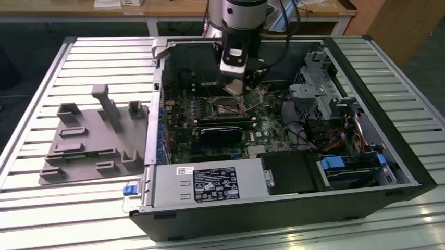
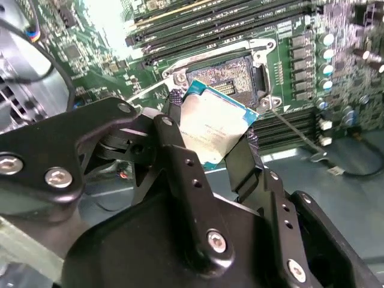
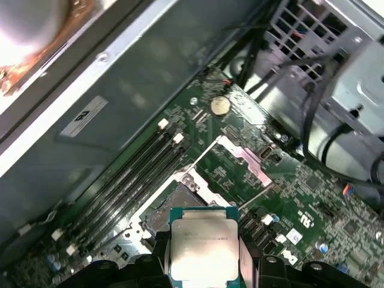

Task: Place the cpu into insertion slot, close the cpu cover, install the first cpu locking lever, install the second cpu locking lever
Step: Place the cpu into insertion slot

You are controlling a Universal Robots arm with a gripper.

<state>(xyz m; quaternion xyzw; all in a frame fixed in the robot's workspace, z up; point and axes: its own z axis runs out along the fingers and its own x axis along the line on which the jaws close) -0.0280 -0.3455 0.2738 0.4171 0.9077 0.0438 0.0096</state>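
Note:
My gripper is shut on the cpu, a flat square chip with a dull silver top and a green edge. One black finger presses on each of two opposite sides. In the exterior view the gripper hangs inside the open computer case, just above the insertion slot. In both wrist views the cpu sits a little off the slot, apart from it. The slot lies uncovered, with a dark centre. The cpu cover stands flipped back beside it. A thin wire locking lever sticks out past the slot.
The case lies on its side on a slatted metal table. Long black memory slots run beside the socket. A black heatsink block, drive cages and cables and a power supply crowd the case. A grey fixture sits at the exterior view's left.

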